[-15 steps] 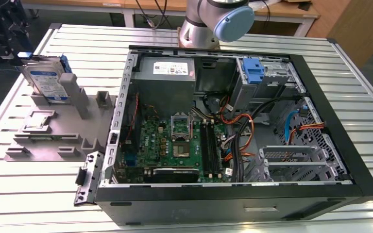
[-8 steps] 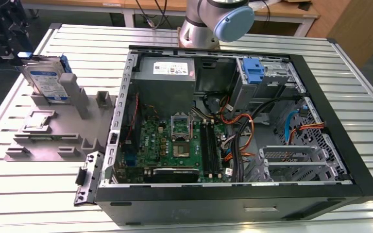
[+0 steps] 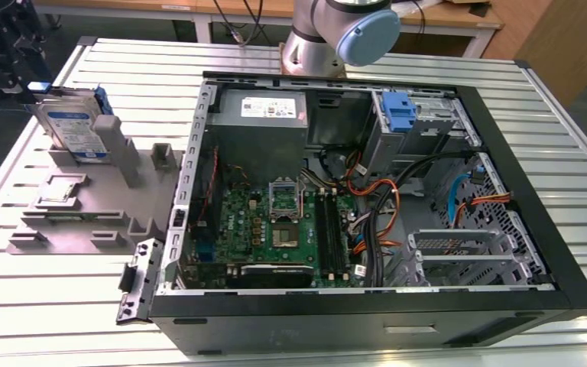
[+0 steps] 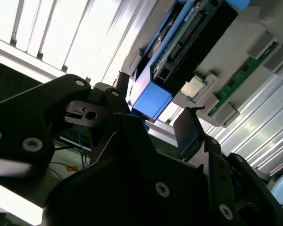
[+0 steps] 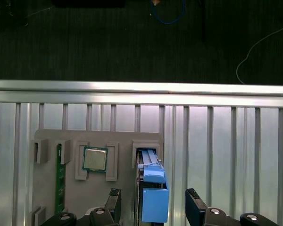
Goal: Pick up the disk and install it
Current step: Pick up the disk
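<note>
The disk (image 3: 74, 128) stands on edge in a slot of the grey fixture (image 3: 85, 218), to the exterior view's left of the open computer case (image 3: 375, 191). Its white-and-blue label faces the camera. Blue carrier rails run along its edges, and a blue tab (image 5: 154, 200) shows at its end. In the first wrist view my gripper (image 5: 154, 208) is open. One black fingertip (image 5: 114, 201) is on one side of the disk (image 5: 150, 181) and the other on the opposite side, each with a gap. The second wrist view shows the disk (image 4: 188, 40) just beyond my gripper (image 4: 153, 110).
A processor chip (image 5: 95, 159) and a green memory stick (image 5: 59, 181) lie in the fixture beside the disk. Inside the case are a power supply (image 3: 263, 111), a blue bracket (image 3: 400, 115) on the drive cage, cables and a motherboard (image 3: 273, 222). The slatted metal table (image 3: 59, 306) ends close behind the fixture.
</note>
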`<state>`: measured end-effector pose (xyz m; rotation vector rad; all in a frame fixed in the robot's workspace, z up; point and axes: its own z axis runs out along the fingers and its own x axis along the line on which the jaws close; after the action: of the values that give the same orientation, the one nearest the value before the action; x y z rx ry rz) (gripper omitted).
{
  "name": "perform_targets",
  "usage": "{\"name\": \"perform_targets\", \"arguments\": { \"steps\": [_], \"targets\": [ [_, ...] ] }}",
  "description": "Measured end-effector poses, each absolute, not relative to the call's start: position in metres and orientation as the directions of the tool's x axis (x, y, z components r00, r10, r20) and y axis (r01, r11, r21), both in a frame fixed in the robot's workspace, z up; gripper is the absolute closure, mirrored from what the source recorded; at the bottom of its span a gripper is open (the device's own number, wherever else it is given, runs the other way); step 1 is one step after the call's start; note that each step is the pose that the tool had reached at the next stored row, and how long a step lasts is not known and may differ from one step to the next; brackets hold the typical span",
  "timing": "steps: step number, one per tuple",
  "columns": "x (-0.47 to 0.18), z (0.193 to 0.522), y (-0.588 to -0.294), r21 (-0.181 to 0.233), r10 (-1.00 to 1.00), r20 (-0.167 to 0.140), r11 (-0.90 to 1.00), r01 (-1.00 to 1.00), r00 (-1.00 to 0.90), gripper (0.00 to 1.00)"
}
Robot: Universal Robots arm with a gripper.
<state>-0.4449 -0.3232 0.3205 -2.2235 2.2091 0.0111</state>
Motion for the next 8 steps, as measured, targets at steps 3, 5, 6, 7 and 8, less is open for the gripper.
{"name": "perform_targets", "arguments": {
  "steps": [3, 5, 6, 7, 8],
  "targets": [
    [-0.4448, 0.3205, -0.3232, 0.0, -1.0, -0.01, -0.008, -1.0, 0.008, 0.35],
    [-0.4449, 0.3206, -0.3232, 0.0, -1.0, -0.01, -0.009, -1.0, 0.009, 0.35],
    [-0.4448, 0.3205, -0.3232, 0.0, -1.0, -0.01, -0.01, -1.0, 0.01, 0.35],
    [-0.4448, 0.3205, -0.3233, 0.0, -1.0, -0.01, -0.01, -1.0, 0.01, 0.35],
    [-0.4448, 0.3205, -0.3232, 0.0, -1.0, -0.01, -0.011, -1.0, 0.011, 0.35]
  ]
}}
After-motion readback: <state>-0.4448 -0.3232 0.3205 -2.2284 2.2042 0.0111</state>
